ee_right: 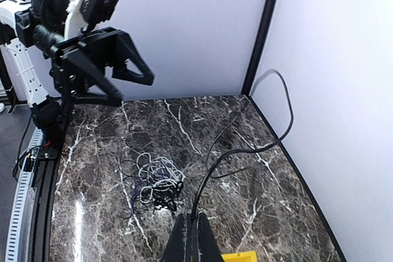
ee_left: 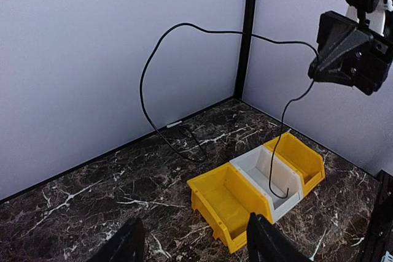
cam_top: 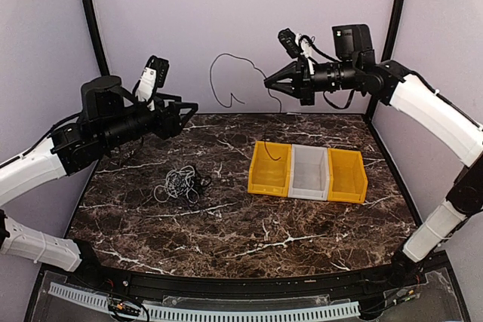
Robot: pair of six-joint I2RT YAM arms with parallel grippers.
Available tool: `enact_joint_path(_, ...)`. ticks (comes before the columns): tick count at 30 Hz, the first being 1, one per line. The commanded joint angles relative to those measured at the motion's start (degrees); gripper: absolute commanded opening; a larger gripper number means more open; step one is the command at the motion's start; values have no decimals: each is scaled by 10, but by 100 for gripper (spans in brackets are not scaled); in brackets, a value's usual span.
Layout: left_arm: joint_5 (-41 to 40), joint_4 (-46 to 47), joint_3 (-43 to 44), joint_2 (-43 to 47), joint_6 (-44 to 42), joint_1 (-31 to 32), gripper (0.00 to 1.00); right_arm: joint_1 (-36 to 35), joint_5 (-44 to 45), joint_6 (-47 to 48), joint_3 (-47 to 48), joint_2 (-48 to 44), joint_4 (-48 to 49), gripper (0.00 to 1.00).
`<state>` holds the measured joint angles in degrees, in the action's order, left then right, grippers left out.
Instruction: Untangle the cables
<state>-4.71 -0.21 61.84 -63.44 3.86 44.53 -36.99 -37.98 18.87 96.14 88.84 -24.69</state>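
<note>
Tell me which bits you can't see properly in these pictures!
Cable clump: too small and tangled in the top view to count strands.
Black cable: its dangling end seems over different bins in the top and left wrist views.
Left gripper: the left wrist view's bottom edge cuts off all but its fingertips.

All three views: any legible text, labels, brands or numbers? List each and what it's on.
No text can be read in any view.
Small pale mark on the black box atop the right arm: too small to read.
No print shows on the row of bins, the black cable or the marble table.
</note>
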Motion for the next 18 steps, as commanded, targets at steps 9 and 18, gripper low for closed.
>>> enact_joint_path(9,87,58,-101,14,49,2,62,140,18,23,-55,-58,-16,0)
enact_joint_path(18,67,64,-111,16,34,2,62,214,56,61,-108,-127,-58,0)
